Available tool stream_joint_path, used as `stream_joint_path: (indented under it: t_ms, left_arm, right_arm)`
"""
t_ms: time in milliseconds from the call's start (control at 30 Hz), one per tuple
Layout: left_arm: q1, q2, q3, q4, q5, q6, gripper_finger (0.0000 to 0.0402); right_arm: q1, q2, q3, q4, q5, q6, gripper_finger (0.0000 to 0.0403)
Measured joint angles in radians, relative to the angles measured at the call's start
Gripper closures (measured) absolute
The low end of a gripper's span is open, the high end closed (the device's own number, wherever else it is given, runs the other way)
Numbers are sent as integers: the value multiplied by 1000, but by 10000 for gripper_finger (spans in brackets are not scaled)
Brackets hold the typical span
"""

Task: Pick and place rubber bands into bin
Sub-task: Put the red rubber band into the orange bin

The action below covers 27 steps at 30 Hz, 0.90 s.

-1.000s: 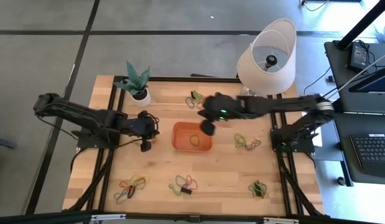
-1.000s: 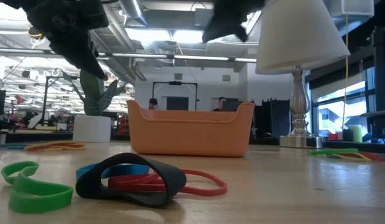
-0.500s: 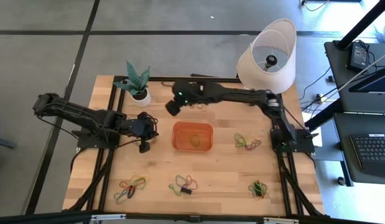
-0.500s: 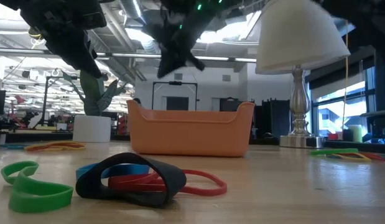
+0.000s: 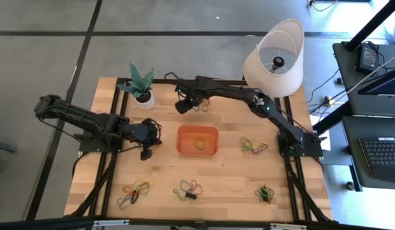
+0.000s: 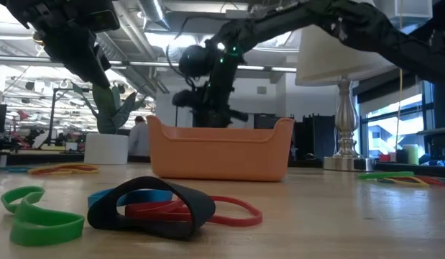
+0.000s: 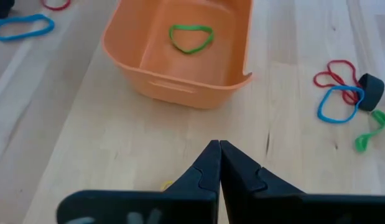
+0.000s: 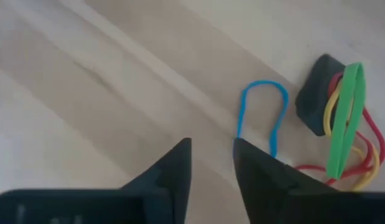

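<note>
The orange bin (image 5: 198,140) sits mid-table with one green rubber band (image 7: 191,37) lying on its floor. More rubber bands lie in a cluster (image 5: 200,101) near the far edge: a blue loop (image 8: 260,118) beside a black, green, yellow and red tangle (image 8: 341,118). My right gripper (image 8: 212,149) hangs open just left of that cluster (image 5: 182,107), its fingers close to the blue loop, with nothing between them. My left gripper (image 7: 218,155) (image 5: 146,152) is shut and empty, left of the bin.
Other band clusters lie right of the bin (image 5: 253,147) and along the near edge (image 5: 133,193), (image 5: 189,190), (image 5: 264,193). A white plant pot (image 5: 144,99) stands at the far left and a lamp (image 5: 274,61) at the far right.
My right gripper has left its place over the bin and swung toward the table's far edge and left, then come down behind the bin beside the far band cluster. The green band stays in the bin.
</note>
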Motion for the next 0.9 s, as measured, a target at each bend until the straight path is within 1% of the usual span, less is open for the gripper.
stream_joint_path:
  t_ms: [167, 300, 367, 500, 533, 600, 667, 900]
  left_arm:
    - [-2, 0, 0, 0, -8, 1, 399]
    - [-2, 0, 0, 0, -29, 4, 396]
    - [-2, 0, 0, 0, -29, 10, 398]
    - [-2, 0, 0, 0, -29, 11, 400]
    - [-2, 0, 0, 0, -29, 11, 400]
    - [-2, 0, 0, 0, -29, 11, 398]
    - [-2, 0, 0, 0, -29, 11, 396]
    - [-2, 0, 0, 0, -29, 12, 400]
  right_arm:
    - [-15, 17, 0, 1, -1, -9, 253]
    - [-28, 33, 0, -2, -4, -6, 253]
    - [-33, 45, 0, -6, -13, -4, 257]
    - [-41, 80, 0, -7, -70, -4, 267]
    - [-41, 84, 0, -10, -67, -4, 269]
    - [-39, 85, 0, -16, -29, -5, 274]
    - [-39, 81, 1, -11, -20, -5, 279]
    - [-44, 82, 1, -60, -17, -32, 309]
